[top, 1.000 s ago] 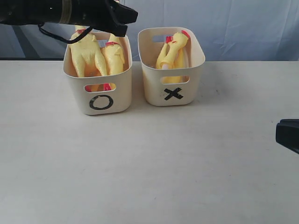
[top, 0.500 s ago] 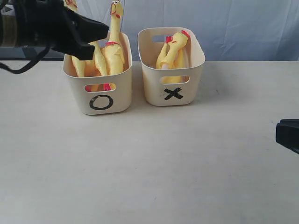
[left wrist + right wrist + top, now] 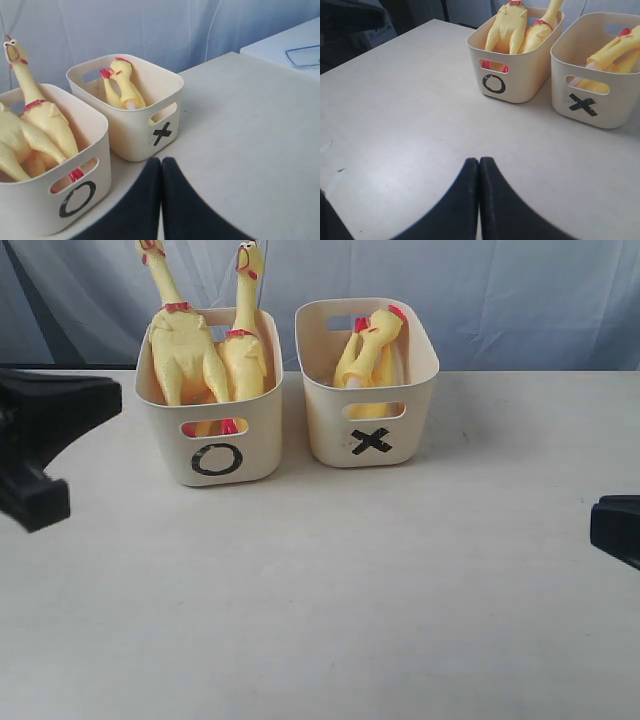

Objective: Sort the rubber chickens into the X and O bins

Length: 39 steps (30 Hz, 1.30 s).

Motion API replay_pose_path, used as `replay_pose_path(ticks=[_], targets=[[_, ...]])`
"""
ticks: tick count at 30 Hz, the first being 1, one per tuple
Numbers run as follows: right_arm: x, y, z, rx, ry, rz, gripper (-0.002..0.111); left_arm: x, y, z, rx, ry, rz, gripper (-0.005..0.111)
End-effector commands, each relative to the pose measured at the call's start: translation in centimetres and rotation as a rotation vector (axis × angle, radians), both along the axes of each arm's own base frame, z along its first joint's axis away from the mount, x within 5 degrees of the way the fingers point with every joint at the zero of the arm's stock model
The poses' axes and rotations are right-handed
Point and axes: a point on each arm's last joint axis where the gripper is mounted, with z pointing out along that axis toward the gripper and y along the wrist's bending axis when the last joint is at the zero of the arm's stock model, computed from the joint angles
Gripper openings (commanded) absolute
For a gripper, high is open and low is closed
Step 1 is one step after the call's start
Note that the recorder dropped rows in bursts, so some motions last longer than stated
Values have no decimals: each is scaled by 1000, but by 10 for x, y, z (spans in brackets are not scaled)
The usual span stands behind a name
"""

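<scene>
Pulled back from the rubber chickens (image 3: pixel 185 355) in the O bin (image 3: pixel 258 440), left tool (image 3: pixel 161 162) sits pressed together; right tool (image 3: pixel 479 161) likewise.

left cream bin (image 3: pixel 160 445): black O on front wall, below slot handle (image 3: pixel 213 427) | right cream bin (image 3: pixel 330 430): black X on front wall, below slot handle

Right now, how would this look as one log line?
O bin: two whole chickens | X bin: chicken parts | left tool: shut, empty | right tool: shut, empty
</scene>
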Motion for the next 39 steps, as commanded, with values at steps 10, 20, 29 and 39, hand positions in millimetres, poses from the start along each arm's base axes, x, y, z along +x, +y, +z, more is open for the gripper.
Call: replay_pose_path(ticks=[10, 20, 29, 39], targets=[[0, 0, 0, 10, -5, -6, -1, -72, 10, -61, -187, 85, -77, 0], [0, 0, 0, 10, -5, -6, -1, -52, 44, -77, -245, -27, 367, 0], [0, 0, 0, 10, -5, -6, -1, -52, 55, -93, -363, 227, 558, 0], [0, 0, 0, 10, -5, -5, -1, -53, 55, -93, -336, 205, 551, 0]])
